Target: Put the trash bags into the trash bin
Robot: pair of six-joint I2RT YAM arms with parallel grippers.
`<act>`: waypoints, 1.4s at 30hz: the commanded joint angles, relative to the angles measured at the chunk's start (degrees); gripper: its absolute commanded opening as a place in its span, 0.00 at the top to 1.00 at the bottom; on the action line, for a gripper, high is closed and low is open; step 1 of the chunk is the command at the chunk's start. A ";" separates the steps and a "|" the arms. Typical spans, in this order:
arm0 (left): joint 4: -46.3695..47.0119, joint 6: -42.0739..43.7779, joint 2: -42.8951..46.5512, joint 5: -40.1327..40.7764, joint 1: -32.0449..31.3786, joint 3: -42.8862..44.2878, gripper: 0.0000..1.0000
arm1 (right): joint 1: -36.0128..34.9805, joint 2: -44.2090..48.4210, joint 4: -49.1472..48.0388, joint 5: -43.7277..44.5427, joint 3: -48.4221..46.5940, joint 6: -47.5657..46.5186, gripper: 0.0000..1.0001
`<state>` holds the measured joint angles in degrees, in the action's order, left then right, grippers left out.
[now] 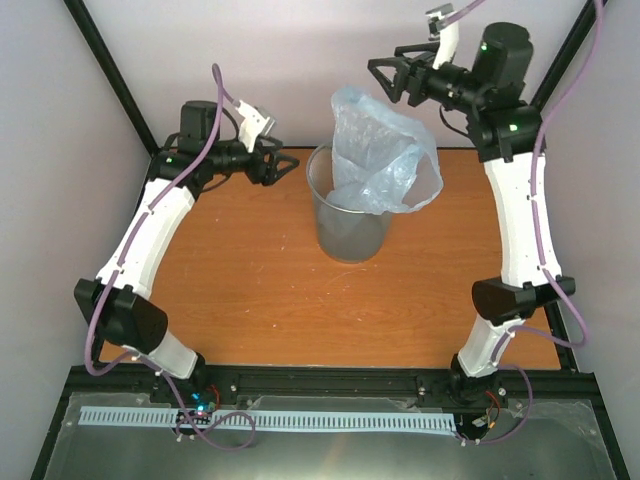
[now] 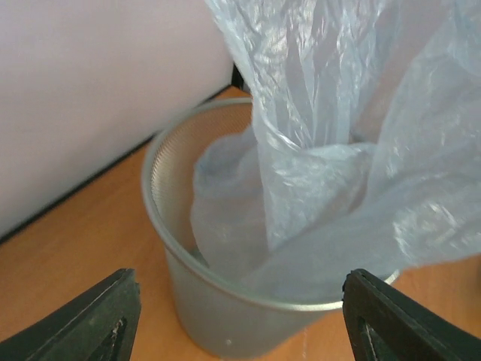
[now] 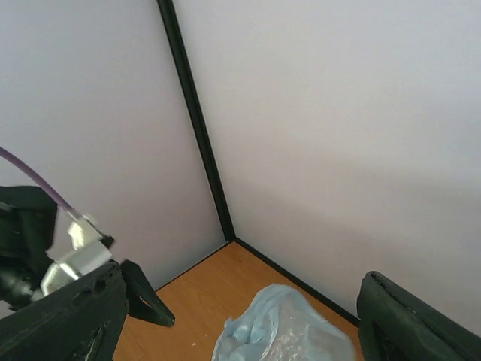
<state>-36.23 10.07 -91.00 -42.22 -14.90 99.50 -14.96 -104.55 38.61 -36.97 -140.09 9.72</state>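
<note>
The trash bin is a round grey wastebasket standing at the middle back of the orange table. A pale blue translucent trash bag has its lower part inside the bin; its upper part rises above the rim and droops over the right side. My right gripper hangs open just above the bag's top, holding nothing. The right wrist view shows the bag below the spread fingers. My left gripper is open, left of the bin and apart from it. The left wrist view faces the bin and the bag.
Pale walls with black corner posts enclose the table on the left, back and right. The table's back edge lies behind the bag. The left arm's wrist camera shows at the left edge of the right wrist view.
</note>
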 commanded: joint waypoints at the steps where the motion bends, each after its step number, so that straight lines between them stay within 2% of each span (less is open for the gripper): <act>1: 0.58 0.81 5.54 -1.95 -0.22 -5.95 0.25 | 3.41 2.25 -0.55 -3.79 4.02 1.43 0.15; 5: 0.67 -0.21 6.72 -2.95 -0.22 -9.15 0.26 | 4.67 2.43 1.94 -4.12 5.47 -0.33 0.14; 8: -0.56 1.41 8.09 -2.64 -0.23 -11.90 0.29 | 8.31 4.28 3.37 -2.08 8.50 0.04 0.15; 10: -1.46 1.96 8.78 -2.85 -0.37 -14.01 0.30 | 12.47 5.92 3.78 0.16 12.76 1.48 0.18; 13: -1.15 0.02 8.89 -2.91 -0.68 -16.71 0.30 | 17.96 7.53 5.72 5.93 21.22 0.46 0.28; 16: -0.09 -3.07 7.66 -2.63 -1.62 -16.93 0.29 | 19.83 7.31 6.84 6.98 28.90 -3.48 0.32; 20: 3.72 -9.55 5.05 0.14 -2.07 -16.69 0.28 | 19.71 4.86 5.72 4.29 36.60 -4.63 0.36; 24: 6.31 -14.73 1.08 0.34 -2.11 -14.31 0.28 | 18.85 0.25 6.05 2.32 37.55 -4.74 0.38; 30: 6.35 -15.09 -5.70 -0.10 -2.33 -9.43 0.28 | 16.93 -1.95 5.68 -1.97 39.30 -6.49 0.39; 36: 4.67 -12.03 -10.39 -0.11 -2.33 -4.14 0.29 | 13.07 3.64 3.51 -9.47 47.01 -5.87 0.40; 42: 2.93 -9.83 -14.51 0.38 -1.50 1.80 0.30 | 7.28 13.36 2.18 -11.11 58.53 -5.29 0.42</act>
<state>-33.91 -1.69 -103.39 -39.88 -15.29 95.90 -1.10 -98.43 41.47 -39.72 -86.59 4.47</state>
